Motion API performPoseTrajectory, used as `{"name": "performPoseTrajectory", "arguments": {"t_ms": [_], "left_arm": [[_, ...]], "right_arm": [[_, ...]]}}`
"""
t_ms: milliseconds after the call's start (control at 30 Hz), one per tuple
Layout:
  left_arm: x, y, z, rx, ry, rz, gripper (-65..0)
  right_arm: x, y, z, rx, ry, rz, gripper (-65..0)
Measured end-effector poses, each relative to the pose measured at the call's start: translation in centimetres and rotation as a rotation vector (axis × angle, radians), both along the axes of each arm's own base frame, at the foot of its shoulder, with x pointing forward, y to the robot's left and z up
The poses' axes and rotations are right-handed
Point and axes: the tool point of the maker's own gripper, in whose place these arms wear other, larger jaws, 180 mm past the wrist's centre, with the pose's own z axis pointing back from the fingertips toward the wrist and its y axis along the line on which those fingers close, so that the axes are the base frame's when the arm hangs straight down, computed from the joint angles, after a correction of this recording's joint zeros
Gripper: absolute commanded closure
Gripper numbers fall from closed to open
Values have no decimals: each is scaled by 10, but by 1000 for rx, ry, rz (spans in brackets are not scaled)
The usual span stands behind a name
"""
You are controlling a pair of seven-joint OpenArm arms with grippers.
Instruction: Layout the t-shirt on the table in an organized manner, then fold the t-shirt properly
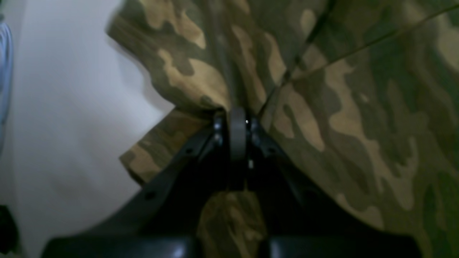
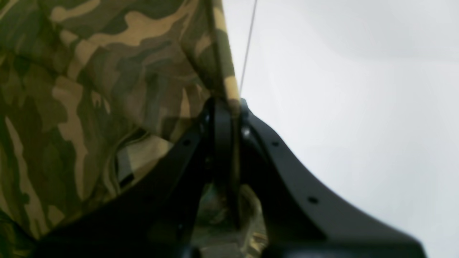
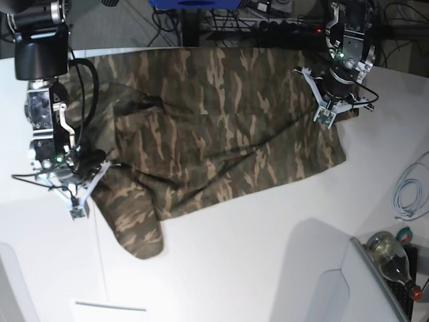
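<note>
The camouflage t-shirt (image 3: 214, 134) lies spread over the far half of the white table (image 3: 234, 268), one sleeve hanging toward the front left. My left gripper (image 3: 326, 117) is at the shirt's right edge; in the left wrist view it (image 1: 236, 116) is almost shut, with cloth bunched around the fingers. My right gripper (image 3: 77, 206) is at the shirt's left edge; in the right wrist view it (image 2: 226, 104) is shut on the t-shirt's (image 2: 89, 89) hem. The collar is not visible.
A white cable (image 3: 409, 191) lies at the right edge. A bottle (image 3: 392, 258) sits in a grey bin at the lower right. Cables and a blue object (image 3: 194, 3) lie behind the table. A thin dark seam (image 2: 247, 46) crosses the tabletop (image 2: 340, 89).
</note>
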Motion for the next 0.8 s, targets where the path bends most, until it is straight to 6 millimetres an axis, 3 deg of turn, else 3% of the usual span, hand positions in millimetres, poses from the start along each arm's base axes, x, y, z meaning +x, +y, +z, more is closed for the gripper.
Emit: {"name": "performPoseTrajectory", "arguments": {"t_ms": [133, 200, 400, 467, 600, 700, 800], "left_arm": [[-1, 1, -1, -1, 4, 4, -301], [0, 5, 2, 1, -4, 15, -382], [8, 44, 45, 63, -83, 147, -390], [9, 53, 54, 11, -106, 212, -393], [25, 101, 71, -151, -206, 429, -398], [49, 132, 74, -260, -263, 538, -400], [73, 127, 56, -358, -228, 547, -459]], "right_arm": [[0, 0, 0, -1, 0, 0, 0], [0, 0, 0, 0, 0, 0, 0], [0, -1, 0, -5, 1, 1, 0], [0, -1, 0, -4, 1, 1, 0], [0, -1, 0, -8, 0, 1, 0], [0, -1, 0, -9, 0, 3, 0], [0, 0, 0, -6, -2, 4, 0]]}}
